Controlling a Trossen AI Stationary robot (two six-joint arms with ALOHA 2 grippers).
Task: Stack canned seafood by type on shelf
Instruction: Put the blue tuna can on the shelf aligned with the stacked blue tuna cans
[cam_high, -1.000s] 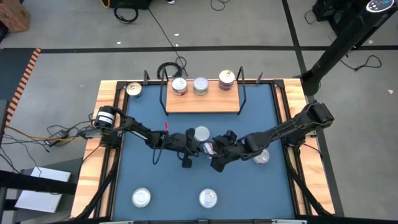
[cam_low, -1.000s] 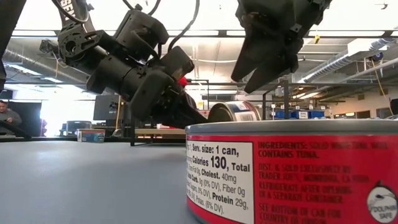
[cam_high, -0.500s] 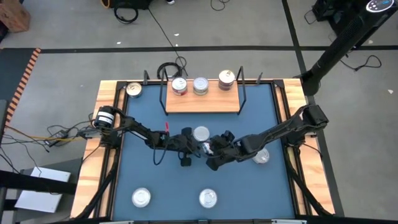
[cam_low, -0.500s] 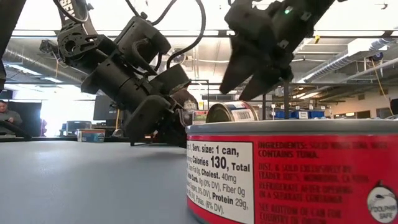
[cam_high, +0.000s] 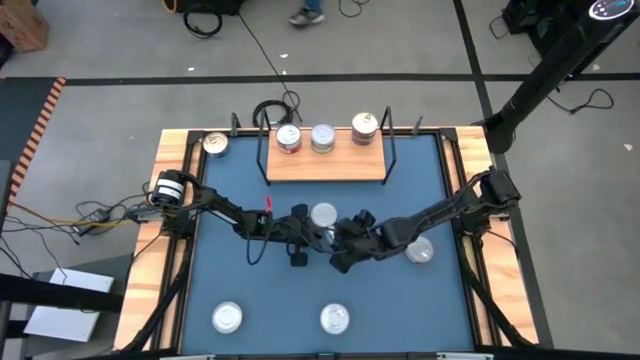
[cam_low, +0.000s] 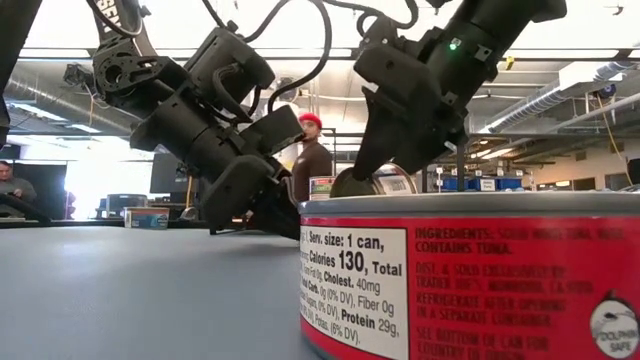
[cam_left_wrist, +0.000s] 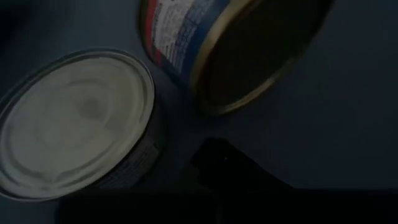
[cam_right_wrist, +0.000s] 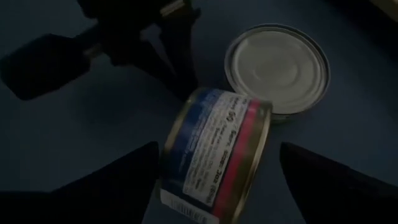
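Observation:
A can (cam_right_wrist: 211, 149) with a blue and red label lies tipped at the table's middle, beside an upright silver-lidded can (cam_right_wrist: 277, 74), (cam_high: 323, 215). What it leans on does not show. My right gripper (cam_right_wrist: 217, 149), (cam_high: 342, 247) is open and slants down over the tipped can, one finger on each side of its wall, with small gaps. My left gripper (cam_high: 308, 238) is shut and low over the table, its fingertips (cam_right_wrist: 185, 84) at the tipped can's end. The wooden shelf (cam_high: 325, 165) at the far side carries three cans (cam_high: 322, 137). My left gripper's shut fingertips (cam_left_wrist: 214, 155) come slanting down from the table's left. They stand right at the rim of the tipped can's flat end (cam_left_wrist: 214, 112). I cannot tell whether they touch it.
Other cans stand at the near left (cam_high: 228, 318), the near middle (cam_high: 334, 318) and the right (cam_high: 420, 250); one (cam_high: 215, 145) sits at the far left corner. A red-labelled tin (cam_low: 470, 280) fills the low view's foreground. A person in a red cap (cam_low: 312, 160) stands beyond the table.
My right gripper has come down toward the tipped can and a little toward the table's left, until its open fingers stand around it. My left gripper has tipped its fingers downward and otherwise kept its place. The tipped can has stayed put.

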